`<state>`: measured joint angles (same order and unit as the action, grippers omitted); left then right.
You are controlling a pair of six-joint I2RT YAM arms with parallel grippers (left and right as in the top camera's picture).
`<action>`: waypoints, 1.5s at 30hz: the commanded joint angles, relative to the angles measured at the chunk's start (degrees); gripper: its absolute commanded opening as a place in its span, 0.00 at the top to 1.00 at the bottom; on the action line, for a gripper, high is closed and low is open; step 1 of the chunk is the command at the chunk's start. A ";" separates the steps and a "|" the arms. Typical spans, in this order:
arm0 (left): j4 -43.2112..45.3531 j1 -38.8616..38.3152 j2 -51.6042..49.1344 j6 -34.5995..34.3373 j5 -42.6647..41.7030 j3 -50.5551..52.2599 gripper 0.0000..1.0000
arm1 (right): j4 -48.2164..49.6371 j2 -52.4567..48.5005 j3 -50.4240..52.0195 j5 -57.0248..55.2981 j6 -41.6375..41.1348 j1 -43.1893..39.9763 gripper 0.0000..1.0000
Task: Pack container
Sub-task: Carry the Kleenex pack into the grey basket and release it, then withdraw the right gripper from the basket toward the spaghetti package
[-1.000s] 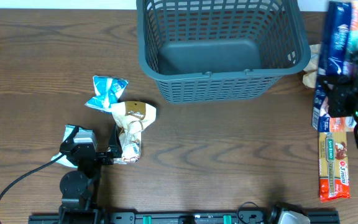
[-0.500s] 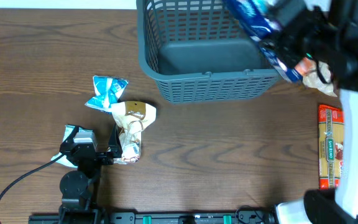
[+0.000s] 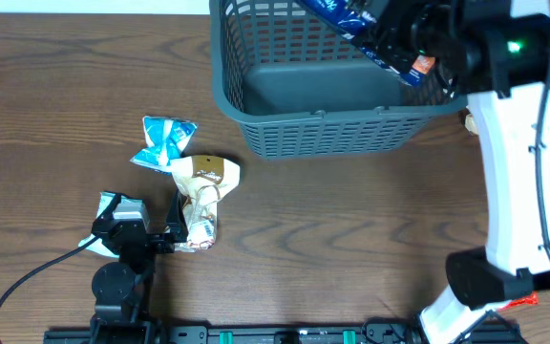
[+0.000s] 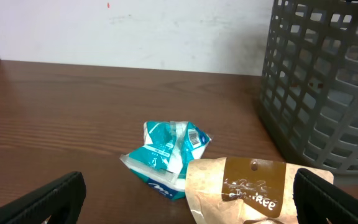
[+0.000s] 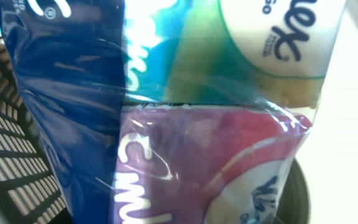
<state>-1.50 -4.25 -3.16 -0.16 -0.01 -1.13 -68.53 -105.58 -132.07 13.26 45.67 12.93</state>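
Brown wood table has the big dark grey basket sitting at its far edge, near the middle. Up over the basket's right side, the right gripper squeezes a shiny blue pack of tissues, tilted in the air. Down near the front left, the left gripper sits low with its fingers wide apart, holding nothing. A crumpled teal packet and a brown paper packet lie just in front of it, touching each other.
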 commanded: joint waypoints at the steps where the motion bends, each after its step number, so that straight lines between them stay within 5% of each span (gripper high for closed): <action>1: -2.58 -0.17 0.42 0.46 1.07 0.90 0.01 | -0.94 -3.43 -1.42 0.33 2.89 0.68 0.99; 21: -2.58 -0.17 0.42 0.46 1.07 0.90 0.01 | -13.49 -18.67 -1.25 6.19 7.34 0.72 0.98; 26: -2.58 -0.17 0.42 0.46 1.07 0.90 0.01 | -13.18 -19.19 -1.27 6.27 7.28 0.72 0.69; 29: -2.58 -0.17 0.42 0.46 1.07 0.90 0.01 | -12.90 -19.15 -1.31 6.03 7.08 0.70 0.33; 40: -2.58 -0.17 0.42 0.46 1.07 0.90 0.01 | -13.07 -16.65 -4.11 4.96 6.32 0.55 0.25; 45: -2.58 -0.17 0.42 0.44 1.05 0.90 0.01 | -12.87 -12.66 -8.94 2.80 1.31 -0.61 0.05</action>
<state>-1.50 -4.25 -3.16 -0.16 -0.01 -1.13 -81.45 -123.57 -137.10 16.97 50.52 12.88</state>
